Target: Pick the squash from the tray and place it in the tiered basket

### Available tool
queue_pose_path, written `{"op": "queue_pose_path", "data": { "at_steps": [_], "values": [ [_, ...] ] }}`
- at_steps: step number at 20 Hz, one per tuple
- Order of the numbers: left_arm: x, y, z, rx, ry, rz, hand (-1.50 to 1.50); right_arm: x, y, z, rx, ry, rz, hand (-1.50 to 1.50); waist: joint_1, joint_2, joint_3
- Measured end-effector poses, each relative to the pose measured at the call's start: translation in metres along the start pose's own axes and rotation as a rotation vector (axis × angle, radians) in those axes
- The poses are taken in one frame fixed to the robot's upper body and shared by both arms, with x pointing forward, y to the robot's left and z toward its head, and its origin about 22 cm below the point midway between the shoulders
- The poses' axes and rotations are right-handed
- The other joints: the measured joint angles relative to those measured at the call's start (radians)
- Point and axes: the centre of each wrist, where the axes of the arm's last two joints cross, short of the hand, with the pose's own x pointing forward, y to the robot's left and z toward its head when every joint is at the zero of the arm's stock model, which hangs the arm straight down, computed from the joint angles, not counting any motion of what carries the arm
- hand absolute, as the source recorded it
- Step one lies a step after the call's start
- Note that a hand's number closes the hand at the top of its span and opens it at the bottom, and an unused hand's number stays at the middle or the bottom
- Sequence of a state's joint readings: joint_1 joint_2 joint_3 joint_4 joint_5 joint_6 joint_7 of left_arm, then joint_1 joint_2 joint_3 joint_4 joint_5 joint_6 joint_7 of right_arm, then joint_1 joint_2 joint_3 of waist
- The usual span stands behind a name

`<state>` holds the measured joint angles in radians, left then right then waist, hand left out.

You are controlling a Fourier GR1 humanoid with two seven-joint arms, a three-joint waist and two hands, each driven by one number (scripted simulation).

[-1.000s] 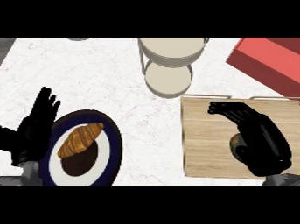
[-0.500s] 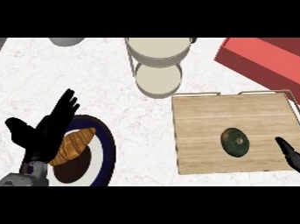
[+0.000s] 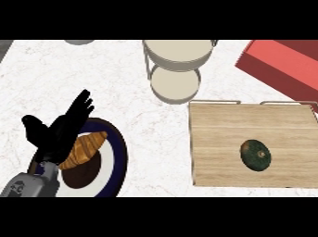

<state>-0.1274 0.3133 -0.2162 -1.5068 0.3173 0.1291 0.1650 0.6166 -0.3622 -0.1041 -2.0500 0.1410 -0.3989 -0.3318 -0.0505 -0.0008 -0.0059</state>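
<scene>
A dark green squash (image 3: 256, 155) lies on the wooden tray (image 3: 250, 122) at the right, toward its near edge, with nothing touching it. The tiered basket (image 3: 177, 65) stands at the top centre, its two round cream tiers one above the other. My left hand (image 3: 60, 128) is open at the lower left, fingers straight and pointing up and to the right, over the rim of a plate. My right hand does not show in the head view.
A dark-rimmed plate (image 3: 117, 159) at the lower left holds a croissant (image 3: 85, 150) and a dark brown patch. A red box (image 3: 295, 69) sits at the upper right. A grey object (image 3: 79, 42) peeks in at the top edge.
My right hand has pulled back off the tray and out of view, leaving the squash bare. The view has shifted, and my left hand tilted to the right over the plate.
</scene>
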Motion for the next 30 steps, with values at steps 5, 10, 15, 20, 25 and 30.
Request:
{"op": "queue_pose_path", "data": {
  "at_steps": [5, 10, 15, 20, 25, 30],
  "values": [
    [0.008, -0.003, -0.004, -0.016, -0.01, -0.008, 0.0, 0.028, -0.024, 0.02, 0.004, 0.117, 0.263, -1.5, 0.016, 0.008, -0.003],
    [0.011, -0.011, -0.01, -0.046, -0.015, -0.004, 0.0, 0.059, -0.023, 0.03, 0.042, 0.27, 0.328, -1.5, 0.044, 0.015, -0.004],
    [0.014, -0.016, -0.014, -0.07, -0.023, -0.012, 0.0, 0.066, -0.01, 0.027, 0.082, 0.41, 0.289, -1.5, 0.07, 0.019, -0.003],
    [0.015, -0.024, -0.018, -0.087, -0.022, -0.017, 0.0, 0.065, -0.002, 0.02, 0.11, 0.517, 0.346, -1.5, 0.085, 0.021, -0.004],
    [0.015, -0.03, -0.023, -0.096, -0.017, -0.013, 0.0, 0.069, 0.017, 0.009, 0.139, 0.583, 0.444, -1.5, 0.091, 0.019, -0.002],
    [0.012, -0.025, -0.025, -0.089, -0.009, -0.02, 0.0, 0.091, 0.051, -0.001, 0.173, 0.594, 0.521, -1.5, 0.084, 0.012, 0.0]
  ]
}}
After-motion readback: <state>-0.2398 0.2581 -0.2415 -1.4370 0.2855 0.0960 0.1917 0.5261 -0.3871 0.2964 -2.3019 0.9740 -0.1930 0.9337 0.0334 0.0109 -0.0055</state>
